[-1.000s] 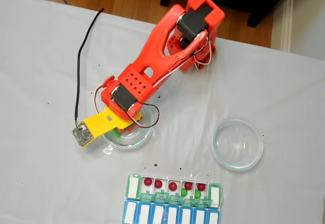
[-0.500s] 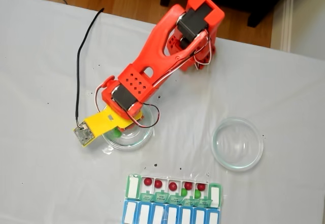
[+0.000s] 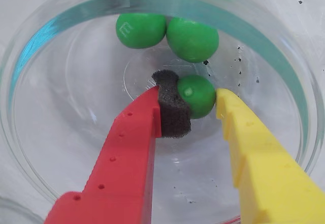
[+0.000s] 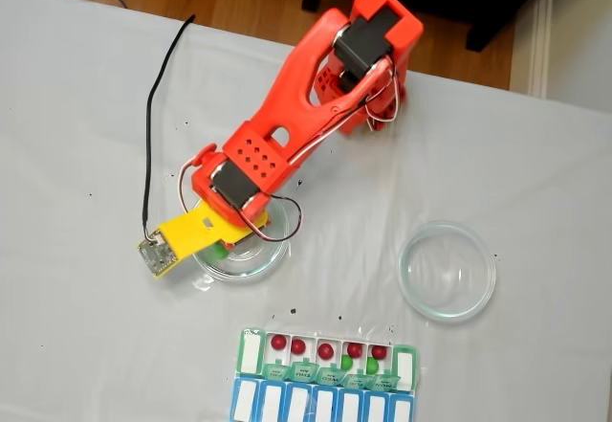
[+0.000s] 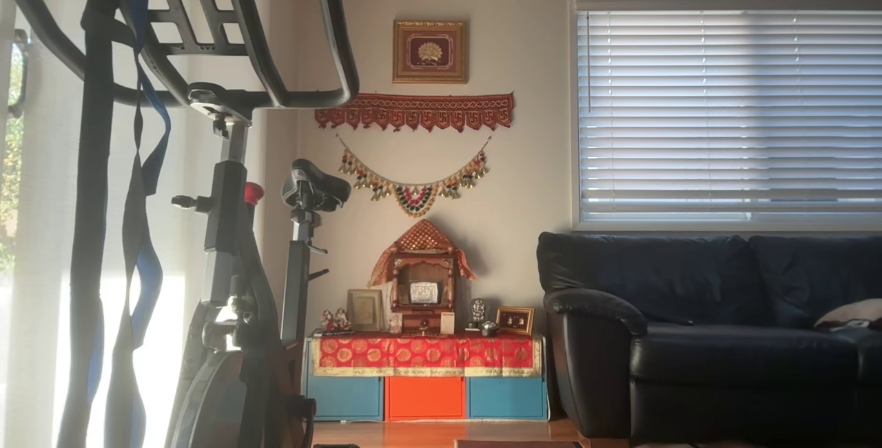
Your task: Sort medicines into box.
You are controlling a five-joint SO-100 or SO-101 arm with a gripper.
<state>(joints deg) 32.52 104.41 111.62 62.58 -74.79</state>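
Three green pills (image 3: 195, 96) in dish, five red (image 4: 326, 351) in organizer (image 4: 326, 374)

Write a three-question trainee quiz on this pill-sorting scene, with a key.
1. True or false: the gripper has its foam pad against a green pill.
2. How many green pills lie in the glass dish in the wrist view?
3. In the fixed view, the dark red pills in the pill organizer number: A three, B five, C seven.

Key: 1 true; 2 three; 3 B.
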